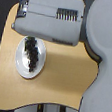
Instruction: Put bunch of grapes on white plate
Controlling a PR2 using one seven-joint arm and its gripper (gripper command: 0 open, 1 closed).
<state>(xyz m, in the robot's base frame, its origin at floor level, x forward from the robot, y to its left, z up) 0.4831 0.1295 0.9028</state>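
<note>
A bunch of grapes (32,53) lies on a white plate (21,67) at the tabletop's (60,72) nine o'clock; the gripper's state cannot be told

We see a bare lab-style test bench: a plain wooden tabletop (59,77) against black surroundings, a grey robot arm (49,16) overhead.

dark grapes (32,53), white plate (21,65), tan table (59,77)
</note>
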